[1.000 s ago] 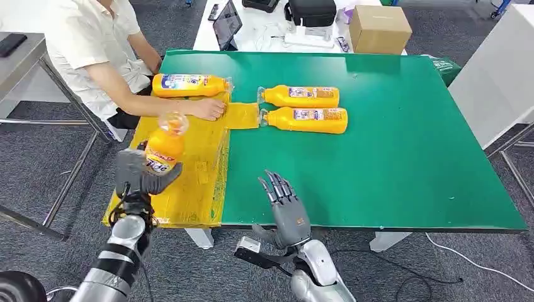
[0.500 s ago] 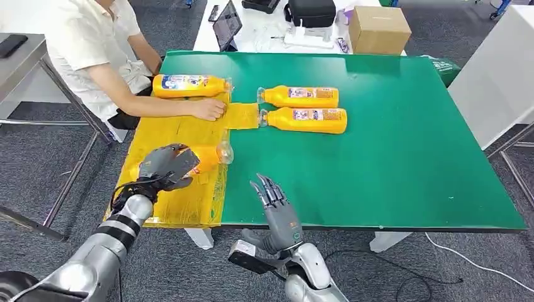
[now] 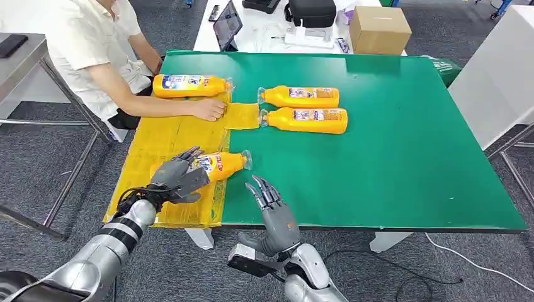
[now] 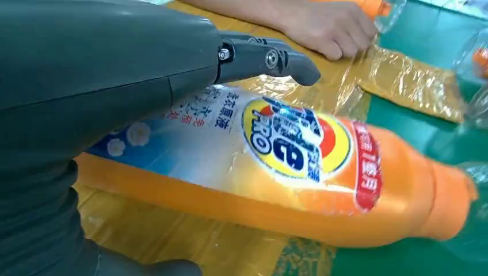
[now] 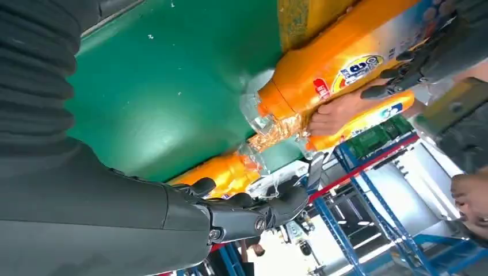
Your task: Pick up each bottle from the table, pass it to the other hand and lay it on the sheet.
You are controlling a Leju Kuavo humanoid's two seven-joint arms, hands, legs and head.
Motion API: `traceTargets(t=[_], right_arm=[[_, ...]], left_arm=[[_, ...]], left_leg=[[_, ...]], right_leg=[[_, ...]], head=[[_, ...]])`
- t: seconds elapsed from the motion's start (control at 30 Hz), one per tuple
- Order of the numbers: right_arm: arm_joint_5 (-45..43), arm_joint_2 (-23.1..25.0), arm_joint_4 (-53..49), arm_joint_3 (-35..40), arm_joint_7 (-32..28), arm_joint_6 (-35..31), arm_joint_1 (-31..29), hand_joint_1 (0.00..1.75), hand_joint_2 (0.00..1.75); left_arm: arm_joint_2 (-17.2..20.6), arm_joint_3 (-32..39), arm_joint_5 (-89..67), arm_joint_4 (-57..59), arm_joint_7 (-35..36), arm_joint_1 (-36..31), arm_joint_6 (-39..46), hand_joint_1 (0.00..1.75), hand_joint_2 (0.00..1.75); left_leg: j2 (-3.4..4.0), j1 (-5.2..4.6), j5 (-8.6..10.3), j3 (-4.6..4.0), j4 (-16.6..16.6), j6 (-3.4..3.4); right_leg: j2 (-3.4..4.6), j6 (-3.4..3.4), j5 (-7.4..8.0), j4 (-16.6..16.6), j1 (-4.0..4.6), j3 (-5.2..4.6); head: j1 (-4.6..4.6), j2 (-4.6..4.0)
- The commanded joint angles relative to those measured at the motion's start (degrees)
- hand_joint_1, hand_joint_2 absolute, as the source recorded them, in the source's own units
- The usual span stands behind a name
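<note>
An orange detergent bottle (image 3: pixel 221 165) (image 4: pixel 288 167) lies on its side on the yellow sheet (image 3: pixel 170 135), its clear cap end reaching over the green table (image 3: pixel 390 145). My left hand (image 3: pixel 178 177) (image 4: pixel 115 75) rests over its base end with the fingers spread and straight, not wrapped round it. My right hand (image 3: pixel 275 212) is open with straight fingers at the table's front edge, just right of the cap; its wrist view shows the same bottle (image 5: pixel 334 63). Another bottle (image 3: pixel 189 85) lies at the sheet's far end. Two more bottles (image 3: pixel 301 96) (image 3: pixel 308 119) lie on the green table.
A person sits at the table's left, one hand (image 3: pixel 211 109) pressing on the sheet near the far bottle. Behind the green table a white table carries a cardboard box (image 3: pixel 380 28), a black bag (image 3: pixel 312 12) and a tablet (image 3: pixel 227 25).
My left hand brought the bottle from upright down onto its side on the sheet, shifted it right, and its fingers have spread off it. My right hand drew back slightly.
</note>
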Motion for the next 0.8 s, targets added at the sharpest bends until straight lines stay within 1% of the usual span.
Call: traceTargets(t=[0.03, 0.1, 0.13, 0.17, 0.2, 0.27, 0.3, 0.33, 0.37, 0.4, 0.43, 0.47, 0.53, 0.57, 0.6, 0.63, 0.67, 0.7, 0.73, 0.77, 0.8], right_arm=[[-0.6, -1.5, 3.4, 1.5, -0.2, 0.9, -2.2, 0.00, 1.75], [0.0, -1.6, 3.0, 1.1, 0.3, 0.7, -1.4, 0.00, 1.75], [0.2, -1.7, 2.7, 0.9, 0.4, 0.6, -1.1, 0.00, 1.75], [0.4, -1.7, 2.5, 0.9, 0.4, 0.6, -0.8, 0.00, 1.75], [0.7, -1.8, 1.9, 0.4, 0.5, 0.4, -0.3, 0.00, 1.75], [1.6, -1.9, 1.3, 0.2, 0.7, -0.2, 0.4, 0.00, 1.75], [1.8, -1.8, 0.8, -0.2, 0.8, -0.9, 0.9, 0.00, 1.75], [2.1, -1.8, -0.1, -0.8, 0.5, -1.0, 1.7, 0.00, 1.75], [2.3, -1.7, -0.7, -1.3, 0.3, -1.0, 2.1, 0.00, 1.75], [3.2, -1.3, -2.3, -2.9, -0.6, -1.0, 3.5, 0.00, 1.75], [3.5, -1.1, -2.4, -3.2, -0.8, -1.0, 3.9, 0.00, 1.75], [4.3, -0.9, -3.3, -4.4, -1.3, -1.0, 4.7, 0.00, 1.75], [4.8, -0.7, -4.0, -5.3, -2.1, -1.0, 5.5, 0.00, 1.75], [4.9, -0.5, -4.3, -6.1, -2.5, -1.0, 6.0, 0.00, 1.75], [5.9, -0.5, -4.7, -7.0, -2.1, -1.0, 6.5, 0.00, 1.75], [5.9, -0.6, -5.0, -7.0, -2.3, -1.0, 6.8, 0.00, 1.75], [3.6, -1.0, -5.0, -6.5, -2.7, -1.0, 6.9, 0.00, 1.75], [2.9, -1.4, -5.2, -6.1, -2.7, -0.9, 7.0, 0.00, 1.75], [2.1, -2.0, -5.9, -5.7, -2.5, -0.6, 7.1, 0.00, 1.75], [1.5, -2.8, -6.8, -5.6, -1.5, -1.0, 7.0, 0.00, 1.75], [3.5, -3.3, -7.2, -6.4, 0.0, -1.0, 6.9, 0.00, 1.75]], left_arm=[[1.7, -7.0, -4.0, 6.3, 1.7, -2.2, 2.9, 0.00, 1.75], [1.6, -6.1, -5.3, 2.3, 1.9, 0.3, 8.1, 0.00, 1.75], [1.5, -6.0, -5.6, 0.9, 2.1, 1.2, 9.1, 0.00, 1.75], [1.4, -5.8, -5.9, -0.8, 2.4, 2.2, 10.0, 0.00, 1.75], [1.0, -3.8, -5.6, -5.8, 1.7, 4.9, 15.0, 0.00, 1.75], [0.4, -2.4, -5.6, -12.8, 1.9, 8.9, 17.8, 0.00, 1.75], [-0.5, -0.4, -4.9, -16.9, 1.2, 11.3, 22.7, 0.00, 1.75], [-1.5, 0.6, -4.5, -20.7, 0.8, 13.8, 25.0, 0.00, 1.75], [-1.8, 1.1, -4.2, -23.5, 1.0, 15.3, 25.7, 0.00, 1.75], [-3.5, 3.1, -0.5, -27.0, -1.0, 17.8, 28.4, 0.00, 1.75], [-3.7, 2.8, -0.6, -28.8, -0.9, 19.0, 28.4, 0.00, 1.75], [-4.1, 3.0, 0.4, -31.1, -1.4, 20.5, 28.7, 0.00, 1.75], [-4.3, 2.5, 0.8, -33.1, -1.3, 22.0, 28.1, 0.00, 1.75], [-4.3, 2.2, 2.0, -34.1, -1.4, 22.9, 26.9, 0.00, 1.75], [-4.1, 1.6, 5.7, -35.8, -2.4, 24.2, 22.9, 0.00, 1.75], [-4.1, 1.3, 5.9, -36.7, -2.3, 25.0, 22.4, 0.00, 1.75], [-3.9, 0.6, 9.0, -39.2, -3.4, 26.7, 19.0, 0.00, 1.75], [-4.0, 0.4, 9.5, -40.2, -3.6, 27.5, 18.6, 0.00, 1.75], [-3.9, 0.1, 9.7, -41.6, -3.5, 28.3, 18.5, 0.00, 1.75], [-4.0, 0.1, 12.4, -43.2, -4.3, 29.2, 16.6, 0.00, 1.75], [-4.3, 0.2, 14.5, -44.0, -4.6, 29.7, 15.3, 0.00, 1.75]], left_leg=[[0.15, 0.02, -0.05, 0.32, -0.1, 0.13], [0.13, 0.01, -0.05, 0.27, -0.1, 0.13], [0.12, 0.00, -0.03, 0.18, -0.1, 0.09], [0.15, 0.00, -0.07, 0.31, -0.1, 0.14], [0.12, -0.02, -0.05, 0.24, -0.1, 0.11], [0.11, -0.01, -0.09, 0.29, -0.1, 0.13], [0.10, -0.02, -0.08, 0.22, -0.1, 0.10], [0.08, 0.00, -0.12, 0.28, -0.1, 0.13], [0.03, -0.04, -0.07, 0.17, -0.1, 0.10], [-0.02, -0.02, -0.13, 0.25, -0.1, 0.13], [0.01, -0.03, -0.07, 0.06, 0.0, 0.08], [0.05, -0.02, -0.18, 0.21, 0.0, 0.14], [0.05, -0.03, -0.18, 0.14, 0.0, 0.08], [0.10, -0.02, -0.27, 0.26, 0.0, 0.08], [0.07, -0.01, -0.21, 0.12, 0.0, 0.05], [0.06, 0.00, -0.24, 0.18, 0.0, 0.08], [0.08, -0.02, -0.23, 0.13, 0.0, 0.06], [0.10, -0.01, -0.17, 0.01, 0.0, 0.02], [0.14, -0.02, -0.24, 0.16, 0.0, 0.07], [0.13, -0.01, -0.20, 0.03, 0.0, 0.03], [0.13, 0.00, -0.24, 0.12, 0.0, 0.07]], right_leg=[[0.01, -0.23, -0.01, -0.1, 0.09, 0.30], [0.01, -0.17, -0.01, -0.1, 0.06, 0.26], [0.04, -0.11, 0.00, -0.1, 0.03, 0.17], [0.03, -0.17, -0.02, -0.1, 0.05, 0.30], [0.03, -0.12, -0.02, -0.1, 0.02, 0.22], [0.01, -0.15, -0.06, -0.1, 0.03, 0.28], [0.01, -0.12, -0.06, -0.1, 0.02, 0.21], [-0.03, -0.16, -0.10, -0.1, 0.05, 0.28], [-0.05, -0.10, -0.08, -0.1, -0.01, 0.15], [-0.13, -0.14, -0.14, -0.1, 0.02, 0.27], [-0.07, -0.08, -0.08, -0.1, 0.00, 0.06], [-0.07, -0.14, -0.16, -0.1, 0.03, 0.21], [-0.04, -0.12, -0.14, -0.1, 0.01, 0.12], [-0.02, -0.17, -0.19, -0.1, 0.03, 0.21], [-0.03, -0.14, -0.13, -0.1, 0.03, 0.07], [-0.08, -0.18, -0.17, -0.1, 0.05, 0.15], [-0.04, -0.17, -0.16, -0.1, 0.03, 0.09], [0.02, -0.11, -0.09, -0.1, 0.02, -0.05], [0.02, -0.17, -0.14, -0.1, 0.03, 0.10], [0.04, -0.13, -0.10, -0.1, 0.02, -0.03], [0.01, -0.18, -0.14, -0.1, 0.05, 0.06]], head=[[0.02, 0.00], [0.02, 0.00], [0.02, 0.00], [0.02, 0.00], [0.04, 0.00], [0.04, 0.00], [0.04, 0.00], [0.00, 0.00], [0.02, 0.00], [0.04, 0.00], [0.00, 0.00], [0.02, 0.00], [0.00, 0.00], [0.02, 0.00], [0.04, 0.00], [0.02, 0.00], [0.02, 0.00], [0.02, 0.00], [0.02, 0.00], [0.02, 0.00], [0.02, 0.00]])
